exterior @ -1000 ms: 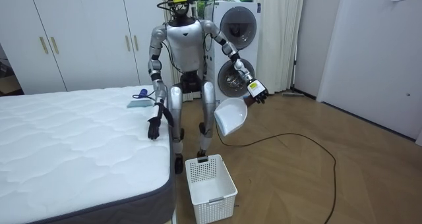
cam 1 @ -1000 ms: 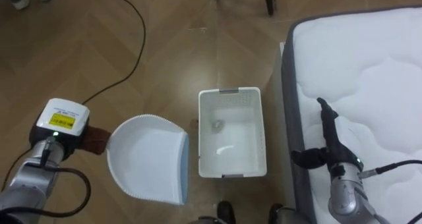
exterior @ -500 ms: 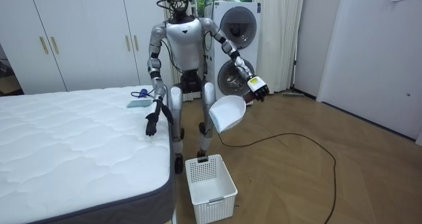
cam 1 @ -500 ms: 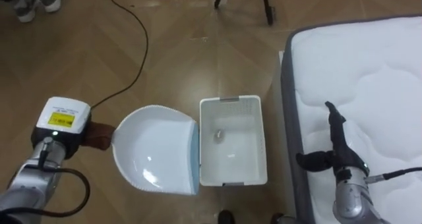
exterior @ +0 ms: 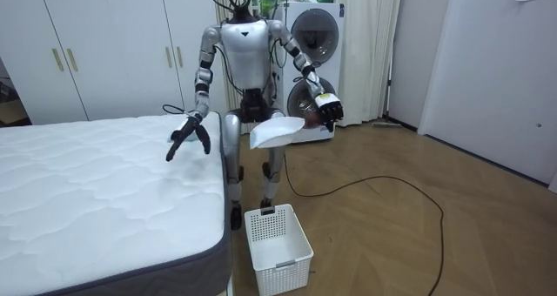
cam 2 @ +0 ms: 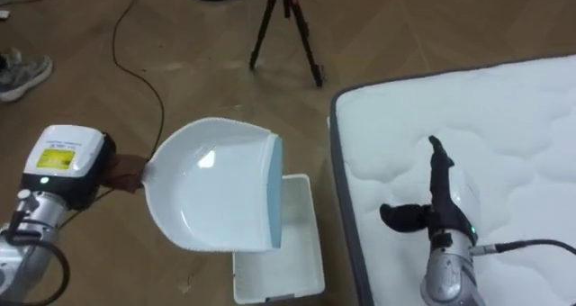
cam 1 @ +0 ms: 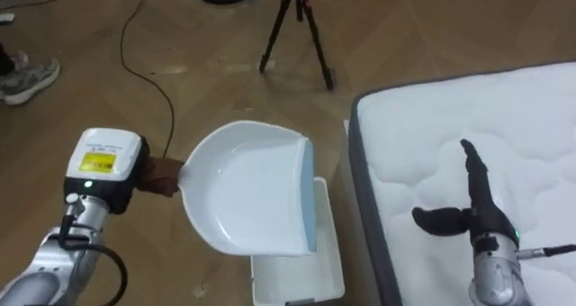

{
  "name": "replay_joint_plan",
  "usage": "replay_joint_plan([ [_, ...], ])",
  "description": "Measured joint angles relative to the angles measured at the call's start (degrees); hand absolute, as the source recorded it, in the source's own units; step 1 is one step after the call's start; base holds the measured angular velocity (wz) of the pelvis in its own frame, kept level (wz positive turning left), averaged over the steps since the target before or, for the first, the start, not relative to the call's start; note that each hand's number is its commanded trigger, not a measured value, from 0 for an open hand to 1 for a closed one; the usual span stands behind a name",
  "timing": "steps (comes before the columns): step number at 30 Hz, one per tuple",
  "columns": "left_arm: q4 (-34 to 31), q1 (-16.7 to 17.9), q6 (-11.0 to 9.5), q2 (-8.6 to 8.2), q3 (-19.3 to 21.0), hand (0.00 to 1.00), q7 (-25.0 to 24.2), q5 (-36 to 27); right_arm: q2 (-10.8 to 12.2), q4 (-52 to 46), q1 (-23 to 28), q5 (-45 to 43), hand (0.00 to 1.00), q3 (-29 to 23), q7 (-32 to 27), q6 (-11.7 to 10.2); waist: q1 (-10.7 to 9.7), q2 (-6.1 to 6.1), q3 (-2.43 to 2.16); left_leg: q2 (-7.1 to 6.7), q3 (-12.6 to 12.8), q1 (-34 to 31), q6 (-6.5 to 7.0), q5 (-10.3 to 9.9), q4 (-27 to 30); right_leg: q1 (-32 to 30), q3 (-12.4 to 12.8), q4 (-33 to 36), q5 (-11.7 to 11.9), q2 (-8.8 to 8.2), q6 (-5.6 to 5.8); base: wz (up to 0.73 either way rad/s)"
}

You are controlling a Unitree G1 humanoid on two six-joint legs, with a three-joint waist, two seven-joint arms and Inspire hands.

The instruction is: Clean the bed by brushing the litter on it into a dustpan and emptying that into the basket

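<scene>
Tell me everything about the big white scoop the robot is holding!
The dustpan is white, shiny and plastic-looking, with a rounded back and a straight front edge bearing a pale blue lip. Its short brown handle is gripped in the robot's left hand. It is held in the air, roughly level, hollow side up, with nothing seen inside. It hangs above the white basket, apart from it, touching only the hand.

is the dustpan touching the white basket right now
Apart. The room view shows the dustpan held up in the left robot hand, with a plain gap of open air between it and the basket far below.
</scene>
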Motion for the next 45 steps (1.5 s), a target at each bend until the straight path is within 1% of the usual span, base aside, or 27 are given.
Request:
replay_joint_plan([
  [5, -1.0, 1.3, -1.2, -1.73, 2.4, 1.0, -0.3, -1.2, 0.1, -2.9, 3.2, -0.5, 0.0, -0.3, -0.3, -0.1, -0.3, -0.55, 0.04, 0.09, 3.2, 3.1, -0.29, -0.6, -1.1, -0.2, 3.8, 0.8, 0.3, 0.97, -0.05, -0.64],
  [8, -1.0, 1.6, -1.8, -2.63, 3.2, 1.0, -0.4, -2.7, 0.3, -2.9, 3.2, -0.4, 0.0, -0.3, -0.2, 0.0, -0.2, -1.06, 0.05, 0.63, 6.4, 5.4, -0.32, -1.7, -1.1, -0.4, 3.9, 2.2, 0.7, 1.46, -0.46, -0.81],
  [10, -0.9, 1.8, -2.2, -2.89, 3.8, 1.0, -0.4, -2.8, 0.4, -2.9, 3.2, 0.2, 0.0, -0.3, 0.1, 0.0, 0.0, -1.05, 0.05, 1.69, 10.0, 6.4, -0.48, -2.3, -1.1, -0.5, 0.9, 1.8, 2.0, 1.49, -1.2, -0.98],
  [12, -0.9, 2.0, -2.1, -2.89, 4.8, 1.0, -0.4, -5.1, 1.0, -3.0, 3.0, 0.4, 0.0, -0.3, 0.1, 0.0, 0.4, -1.0, -0.05, 3.01, 15.7, 7.1, -0.48, -2.5, -2.1, -1.2, -3.6, 0.5, 4.6, 1.61, -2.68, -1.12],
  [13, -0.9, 2.2, -2.0, -2.91, 4.9, 1.0, -0.4, -6.1, 1.2, -3.0, 3.0, 0.4, 0.0, -0.2, 0.1, 0.0, 1.0, -1.01, -0.05, 3.31, 17.6, 7.3, -0.47, -2.5, -2.3, -1.2, -5.4, 0.0, 5.3, 1.5, -3.39, -1.34],
  [14, -0.9, 2.5, -1.9, -3.24, 5.1, 1.0, -0.4, -7.2, 1.3, -3.0, 2.9, 0.4, 0.0, 0.1, 0.0, 0.1, 2.2, -0.98, -0.02, 3.99, 21.8, 7.6, -0.39, -2.6, -2.8, -1.5, -10.5, 1.2, 5.2, 0.8, -4.34, -1.26],
  [15, -0.5, 2.6, -1.7, -4.13, 5.3, 1.0, -0.4, -7.2, 1.4, -3.0, 2.9, 0.2, 0.0, 0.0, -0.1, 0.1, 2.4, -0.91, 0.01, 4.09, 24.7, 8.4, -0.43, -2.7, -3.4, -1.3, -16.0, 7.1, 1.8, -1.09, -4.3, -1.13],
  [16, -0.5, 2.5, -1.6, -4.6, 5.4, 1.0, -0.4, -7.2, 1.4, -3.0, 2.8, 0.2, 0.0, -0.1, -0.4, 0.1, 2.6, -0.91, -0.06, 4.0, 26.4, 8.9, -0.44, -2.7, -4.1, -0.9, -17.9, 9.7, 0.0, -2.13, -4.2, -0.97],
  [17, -0.4, 2.5, -1.6, -5.38, 5.4, 1.0, -0.2, -8.6, 1.3, -3.0, 2.2, 0.5, 0.0, -0.1, -1.1, 0.1, 3.2, -0.85, 0.05, 3.87, 29.3, 9.5, -0.63, -2.6, -5.0, 0.6, -19.6, 12.6, -2.3, -4.34, -3.84, -1.07],
  [18, -0.2, 2.6, -1.5, -5.74, 5.4, 1.0, -0.2, -11.3, 1.4, -3.0, 1.3, 1.0, 0.0, 0.5, -2.0, -0.1, 4.0, -1.09, 0.15, 3.82, 32.5, 10.3, -0.66, -2.6, -5.1, 2.6, -20.7, 13.9, -3.4, -6.68, -2.23, -1.15],
  [19, -0.2, 2.6, -1.5, -5.86, 5.4, 1.0, -0.2, -12.7, 1.4, -3.0, 1.1, 1.2, 0.0, 0.8, -2.5, -0.4, 4.4, -1.39, 0.09, 3.8, 33.7, 10.5, -0.73, -2.6, -4.9, 3.5, -21.3, 14.0, -3.7, -7.71, -1.63, -1.21],
  [20, -0.1, 2.7, -1.4, -6.08, 6.1, 1.0, 0.0, -15.1, 1.5, -3.0, 0.4, 1.7, 0.0, 1.9, -3.2, -0.7, 5.1, -2.28, 0.32, 3.73, 34.6, 10.5, -0.75, -2.7, -4.1, 4.0, -21.5, 11.5, -4.0, -8.54, -0.91, -1.28],
  [22, 0.0, 3.9, -1.3, -8.07, 9.1, 1.0, 0.3, -17.3, 1.9, -3.1, -0.2, 1.8, 0.0, 2.5, -3.2, -1.6, 7.0, -2.7, 0.53, 3.38, 25.1, 9.4, -1.05, -2.5, -3.3, 4.6, -18.6, 6.3, -3.9, -6.31, -0.99, -1.5],
  [23, 0.0, 4.9, -1.2, -9.6, 11.4, 1.0, 0.3, -18.6, 2.7, -3.0, -0.6, 1.6, 0.0, 2.5, -3.1, -2.0, 7.6, -2.76, 0.45, 3.14, 18.2, 8.4, -1.12, -2.4, -2.2, 5.7, -17.1, 2.8, -3.7, -5.08, -0.7, -1.29],
  [24, 0.0, 5.2, -1.0, -10.63, 12.2, 1.0, 0.2, -20.0, 3.0, -3.1, -0.5, 1.4, 0.0, 2.5, -3.1, -2.2, 6.9, -2.04, 0.18, 3.61, 13.5, 7.3, -1.28, -2.4, -1.1, 6.4, -17.4, 0.8, -1.9, -4.15, -0.92, -0.94],
  [25, -0.1, 5.2, -1.2, -10.68, 12.1, 1.0, 0.2, -20.6, 3.0, -3.0, -0.4, 1.4, 0.0, 2.5, -3.1, -2.3, 6.2, -2.02, 0.17, 3.7, 12.7, 7.1, -1.29, -2.4, -1.0, 6.6, -17.8, 0.0, -1.5, -3.91, -0.97, -0.32],
  [27, -1.1, 5.2, -1.3, -11.48, 12.1, 1.0, 0.1, -22.4, 3.4, -3.1, 0.0, 1.2, 0.0, 1.6, -3.2, -2.4, 3.8, -2.25, 0.07, 4.14, 13.8, 7.0, -1.73, -2.6, -1.0, 5.6, -17.5, 0.0, -1.1, -3.59, -1.14, -0.2],
  [29, -3.1, 5.7, -1.3, -12.73, 12.2, 1.0, 0.1, -24.7, 3.8, -3.3, 0.0, 1.2, 0.0, 0.7, -3.2, -2.5, 2.9, -2.21, 0.04, 4.48, 14.8, 7.0, -2.23, -2.9, -1.2, 4.6, -16.9, 0.1, -0.7, -3.25, -1.37, -0.37],
  [32, -8.4, 8.4, -1.6, -14.6, 12.2, 1.0, 0.1, -27.6, 4.4, -6.4, 1.4, -1.1, 0.0, -1.0, -3.1, -2.5, 1.4, -2.17, -0.05, 4.92, 16.8, 7.3, -2.26, -2.9, -1.3, 4.0, -16.0, 0.0, 0.0, -2.69, -1.71, -0.34],
  [34, -9.0, 8.8, -1.9, -15.65, 11.8, 1.0, 0.1, -28.0, 4.5, -8.1, 1.9, -1.5, 0.0, -1.3, -3.1, -2.9, 0.4, -2.07, -0.13, 5.08, 17.5, 8.1, -2.34, -2.9, -1.3, 4.2, -15.4, -0.2, 0.2, -2.36, -1.82, -0.3],
  [36, -9.0, 9.0, -2.1, -16.41, 11.2, 1.0, 0.1, -30.0, 4.7, -9.1, 2.1, -1.6, 0.0, -1.4, -3.1, -4.3, -0.7, -1.58, -0.42, 5.85, 18.8, 9.3, -2.91, -3.2, -1.2, 5.0, -13.1, -1.8, 1.2, -0.78, -2.12, -0.47],
  [37, -9.0, 9.0, -2.1, -16.41, 11.0, 1.0, 0.1, -30.5, 5.0, -9.1, 2.3, -1.6, 0.0, -1.5, -3.1, -4.5, -0.9, -1.53, -0.49, 6.01, 18.8, 9.6, -3.13, -3.3, -1.2, 5.2, -12.9, -2.0, 1.4, -0.48, -2.28, -0.57],
  [38, -9.0, 9.2, -2.3, -16.48, 10.8, 1.0, 0.0, -31.2, 5.3, -9.7, 2.9, -1.6, 0.0, -1.6, -2.9, -4.6, -0.9, -1.57, -0.53, 5.99, 18.2, 10.4, -3.24, -3.4, -1.2, 5.3, -11.2, -2.0, 1.5, 0.1, -2.46, -0.8],
  [40, -9.0, 10.6, -2.9, -16.64, 10.9, 1.0, -0.5, -31.9, 5.4, -10.9, 4.0, -1.7, 0.0, -2.0, -2.0, -4.6, -0.2, -1.42, -0.56, 5.3, 12.3, 11.5, -3.35, -3.4, -1.2, 5.3, -7.4, -1.9, 1.9, 1.27, -2.81, -1.12],
  [42, -9.0, 12.7, -3.0, -16.66, 11.3, 1.0, -1.7, -32.1, 5.2, -11.1, 4.0, -1.6, 0.0, -2.8, -0.6, -4.6, 1.3, -1.06, -0.57, 3.79, -1.2, 13.2, -3.71, -3.7, -1.4, 5.1, -0.9, -1.8, 2.6, 3.73, -3.39, -1.54],
  [44, -9.0, 13.5, -3.2, -16.68, 11.3, 1.0, -2.1, -33.1, 5.1, -11.3, 4.0, -1.4, 0.0, -3.1, -0.5, -4.7, 1.3, -0.79, -0.71, 2.82, -6.0, 14.1, -4.01, -3.9, -1.5, 5.0, 3.2, -1.7, 3.1, 5.37, -3.41, -1.2],
  [45, -9.0, 13.5, -3.8, -16.71, 11.4, 1.0, -2.3, -33.3, 5.1, -11.3, 4.0, -1.5, 0.0, -3.3, -0.5, -4.8, 1.0, -0.73, -0.71, 2.72, -6.7, 14.4, -4.12, -4.0, -2.1, 4.6, 5.2, -1.4, 3.5, 6.38, -3.41, -0.96],
])
